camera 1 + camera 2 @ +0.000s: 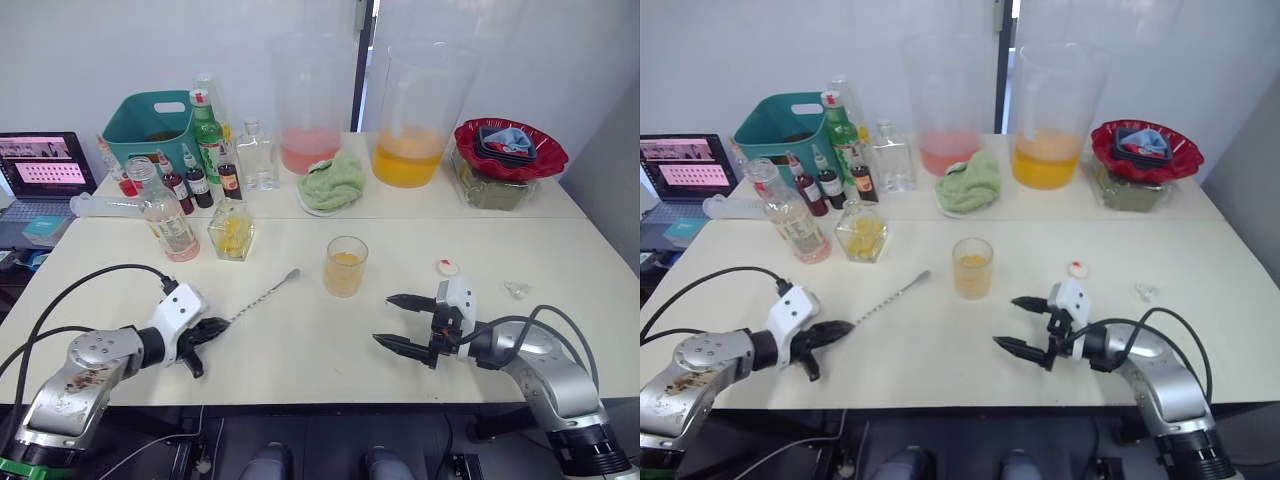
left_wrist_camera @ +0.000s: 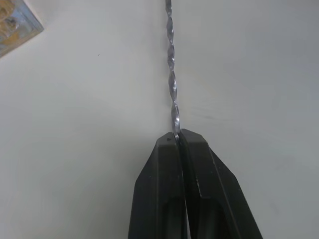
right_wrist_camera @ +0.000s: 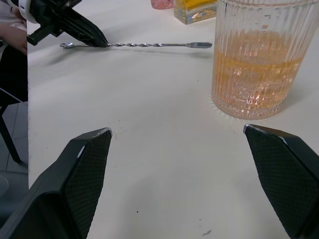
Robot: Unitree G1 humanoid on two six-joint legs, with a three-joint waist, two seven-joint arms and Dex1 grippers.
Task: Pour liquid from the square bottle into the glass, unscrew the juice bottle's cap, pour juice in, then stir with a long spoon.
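Pinched shut on the long spoon (image 1: pixel 262 297) stem, the left gripper (image 1: pixel 207 330) should lift it level toward the glass (image 1: pixel 345 266) at two o'clock, while the right gripper (image 1: pixel 404 323) waits wide open and empty.

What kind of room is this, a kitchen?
More likely a lab set up as a drink-mixing station: a plain white table crowded with syrup bottles and big pitchers, with a laptop beside it.

Silver arms, white wrists, black cables, black fingers (image 2: pixel 164 194)
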